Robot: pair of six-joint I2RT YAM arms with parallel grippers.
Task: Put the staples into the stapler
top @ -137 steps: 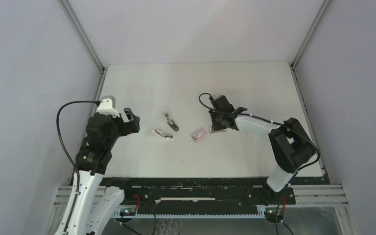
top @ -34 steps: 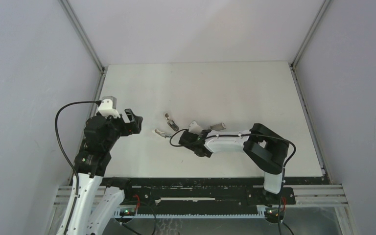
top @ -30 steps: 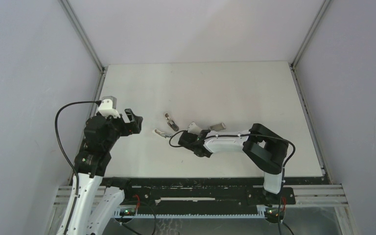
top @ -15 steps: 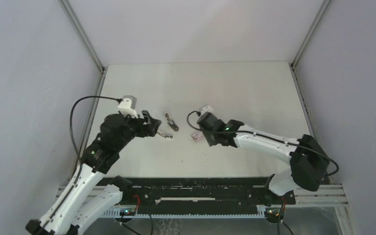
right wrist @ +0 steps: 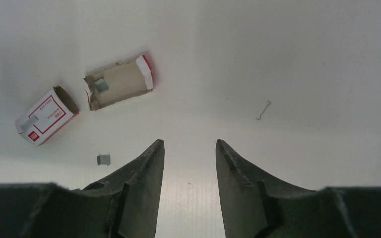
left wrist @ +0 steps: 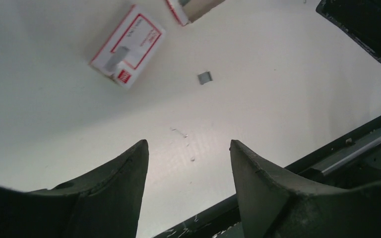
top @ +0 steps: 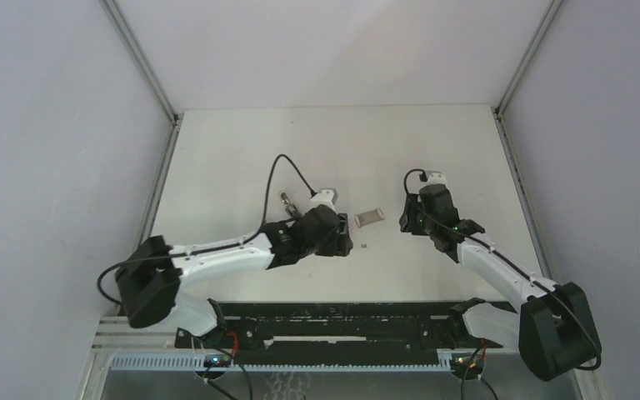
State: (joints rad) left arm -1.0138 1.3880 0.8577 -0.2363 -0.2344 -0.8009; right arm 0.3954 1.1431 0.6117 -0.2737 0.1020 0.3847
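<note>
The staples box lies in two parts on the table. Its red-and-white sleeve (left wrist: 127, 52) (right wrist: 47, 116) lies empty, and the open inner tray (top: 369, 217) (right wrist: 119, 84) lies just to its right. A small grey strip of staples (left wrist: 205, 78) (right wrist: 103, 159) (top: 365, 246) lies loose in front of them. The stapler (top: 289, 202) shows only in part behind my left arm. My left gripper (top: 342, 240) (left wrist: 188, 145) is open and empty over the sleeve area. My right gripper (top: 407, 223) (right wrist: 189, 143) is open and empty, right of the tray.
A bent loose staple wire (right wrist: 263, 110) lies right of the tray. Tiny staple bits (left wrist: 181, 133) lie near my left fingers. The black rail at the table's near edge (left wrist: 357, 144) runs close below my left gripper.
My left arm has stretched from the left side to the table's centre, over the sleeve. My right gripper has pulled back to the right, away from the box.
</note>
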